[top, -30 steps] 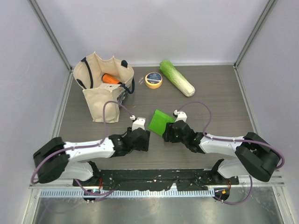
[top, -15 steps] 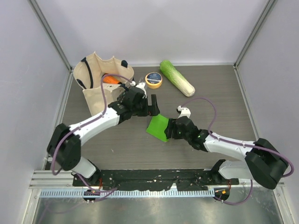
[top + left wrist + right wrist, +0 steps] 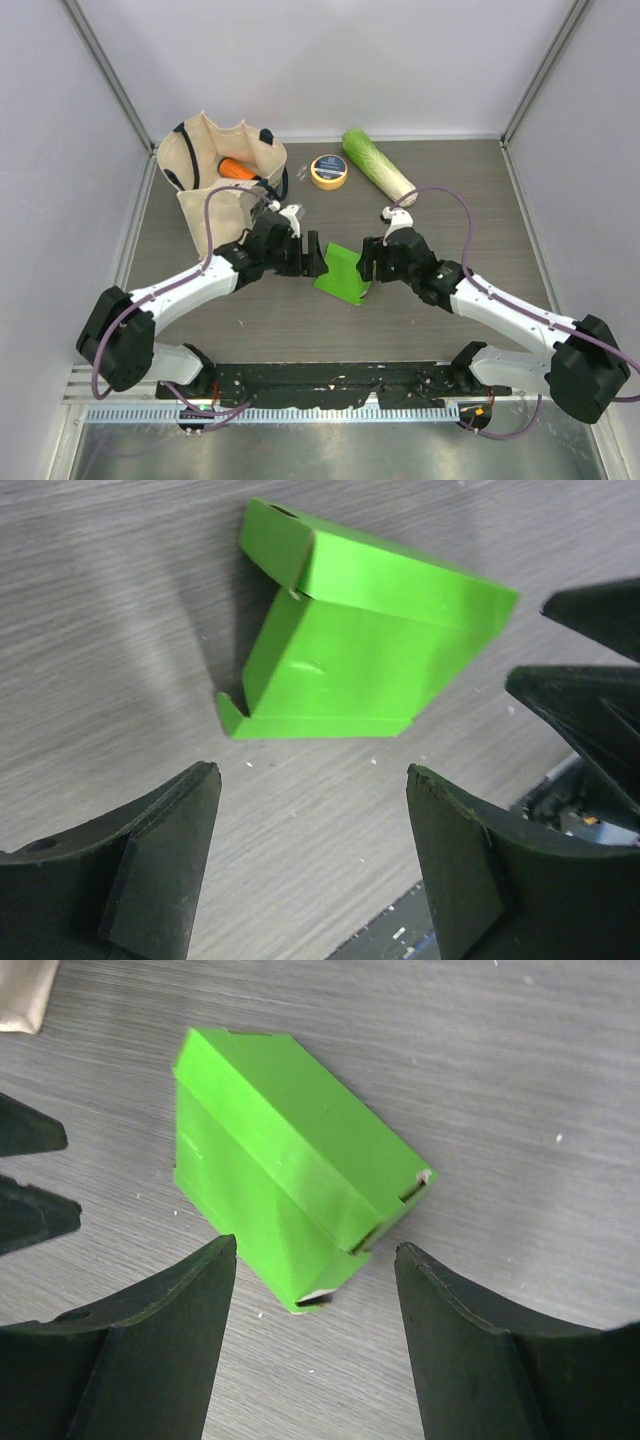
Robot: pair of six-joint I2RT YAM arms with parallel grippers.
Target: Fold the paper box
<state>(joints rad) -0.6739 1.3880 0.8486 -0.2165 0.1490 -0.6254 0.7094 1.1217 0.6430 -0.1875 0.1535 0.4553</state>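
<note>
As left claw (image 3: 310, 773) gapes, paper box (image 3: 345, 665) just ahead.

The paper box (image 3: 341, 274) is set on the counter (image 3: 505, 225) between the left claw (image 3: 311, 258) and the right claw (image 3: 368, 260). Behind it, a bag (image 3: 212, 205), a tape roll (image 3: 329, 171) and a cabbage (image 3: 379, 167) are ranged from left to right.
</note>
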